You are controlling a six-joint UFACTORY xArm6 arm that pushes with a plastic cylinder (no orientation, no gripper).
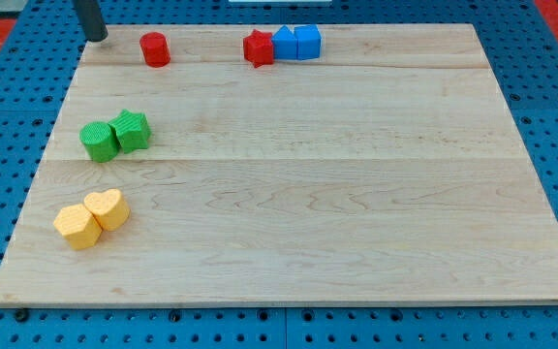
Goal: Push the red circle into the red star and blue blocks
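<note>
The red circle (155,48) stands near the top edge of the wooden board (298,194), left of centre. The red star (259,47) sits further to the view's right along the same edge, touching two blue blocks (296,43) that stand side by side on its right. My tip (96,37) is at the board's top left corner, to the left of the red circle and apart from it by about a block's width.
A green circle (98,142) and a green star (131,130) touch each other at the left. A yellow hexagon-like block (77,226) and a yellow heart (108,208) touch at the lower left. Blue pegboard surrounds the board.
</note>
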